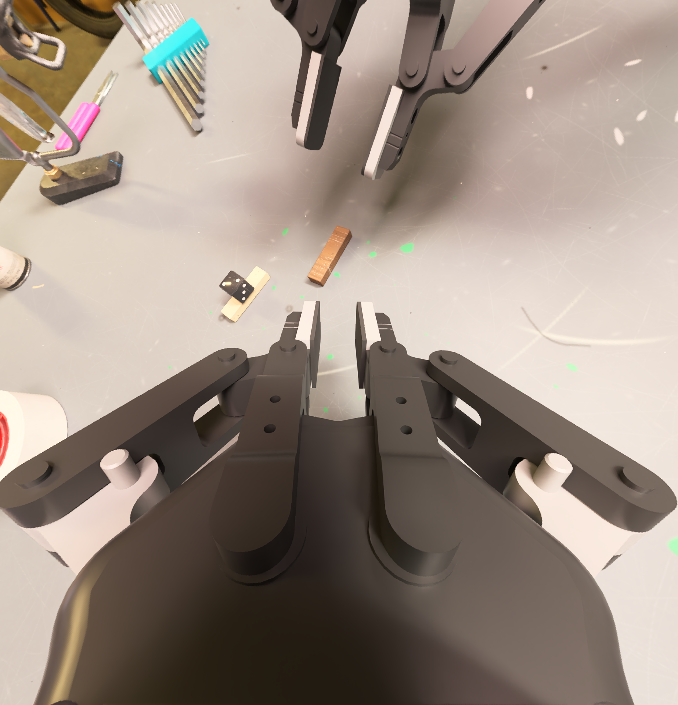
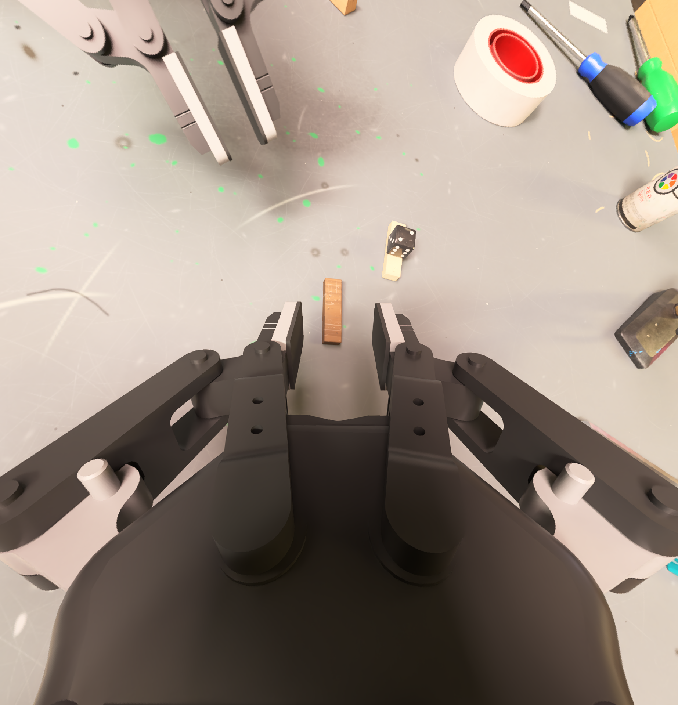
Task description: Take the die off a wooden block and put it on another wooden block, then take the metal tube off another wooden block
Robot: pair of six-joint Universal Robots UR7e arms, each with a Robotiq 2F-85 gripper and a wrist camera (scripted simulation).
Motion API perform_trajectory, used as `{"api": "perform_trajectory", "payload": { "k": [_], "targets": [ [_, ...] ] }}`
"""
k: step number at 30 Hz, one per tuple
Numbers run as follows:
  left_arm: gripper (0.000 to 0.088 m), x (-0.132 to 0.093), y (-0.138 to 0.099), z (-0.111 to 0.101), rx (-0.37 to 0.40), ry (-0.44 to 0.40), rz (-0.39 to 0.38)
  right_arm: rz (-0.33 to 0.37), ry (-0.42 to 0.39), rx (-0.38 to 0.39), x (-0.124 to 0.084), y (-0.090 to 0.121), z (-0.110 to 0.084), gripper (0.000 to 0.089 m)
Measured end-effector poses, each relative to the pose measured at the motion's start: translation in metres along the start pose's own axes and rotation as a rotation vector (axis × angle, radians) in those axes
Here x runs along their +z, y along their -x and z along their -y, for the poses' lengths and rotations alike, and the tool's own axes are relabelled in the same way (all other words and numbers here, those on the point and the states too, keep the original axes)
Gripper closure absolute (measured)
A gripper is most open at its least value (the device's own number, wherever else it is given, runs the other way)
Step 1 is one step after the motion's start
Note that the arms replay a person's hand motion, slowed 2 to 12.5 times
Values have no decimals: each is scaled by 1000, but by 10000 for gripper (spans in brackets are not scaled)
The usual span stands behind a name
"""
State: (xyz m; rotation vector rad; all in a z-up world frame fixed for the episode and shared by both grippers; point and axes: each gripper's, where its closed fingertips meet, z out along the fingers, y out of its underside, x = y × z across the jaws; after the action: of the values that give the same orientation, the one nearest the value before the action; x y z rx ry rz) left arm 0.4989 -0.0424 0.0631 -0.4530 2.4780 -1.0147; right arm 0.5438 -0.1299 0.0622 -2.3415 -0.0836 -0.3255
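A black die point(image 1: 236, 289) with white pips sits on a pale wooden block point(image 1: 246, 293); both also show in the right wrist view, the die point(image 2: 401, 241) on the pale block point(image 2: 392, 267). A brown wooden block point(image 1: 330, 255) lies bare beside them. My left gripper point(image 1: 337, 305) is open and empty, high above the table, just short of both blocks. My right gripper point(image 2: 337, 305) is open and empty, hovering with the brown block point(image 2: 332, 311) showing between its fingers. Each gripper shows in the other's view, the right point(image 1: 341, 160) and the left point(image 2: 249, 148). No metal tube is in view.
A white tape roll point(image 2: 505, 70) with a red core, screwdrivers point(image 2: 616, 87), a spray can point(image 2: 654, 202) and a dark spray gun base point(image 2: 652, 332) lie around. A turquoise hex key holder point(image 1: 175, 47), a pink-handled tool point(image 1: 78, 120) and another wooden piece point(image 2: 345, 5) stand farther off.
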Motion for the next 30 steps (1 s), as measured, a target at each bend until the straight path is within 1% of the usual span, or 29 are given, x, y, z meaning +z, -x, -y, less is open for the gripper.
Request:
{"api": "perform_trajectory", "payload": {
  "k": [7,13,17,21,25,30],
  "targets": [
    [721,-8,1,2,-37,-74,44,-13,3,-1,8,-7,10,551],
    [730,-10,5,-1,-33,-107,106,-12,11,15,21,-15,19,537],
    [737,-8,7,-5,-15,-103,150,-5,24,36,32,-20,22,531],
    [745,-7,11,-9,3,-92,191,7,54,55,44,-25,22,508],
    [747,-5,13,-12,2,-87,207,9,77,65,55,-30,23,499],
    [747,-4,17,-13,0,-99,237,13,78,69,65,-33,28,498]
  ]
}}
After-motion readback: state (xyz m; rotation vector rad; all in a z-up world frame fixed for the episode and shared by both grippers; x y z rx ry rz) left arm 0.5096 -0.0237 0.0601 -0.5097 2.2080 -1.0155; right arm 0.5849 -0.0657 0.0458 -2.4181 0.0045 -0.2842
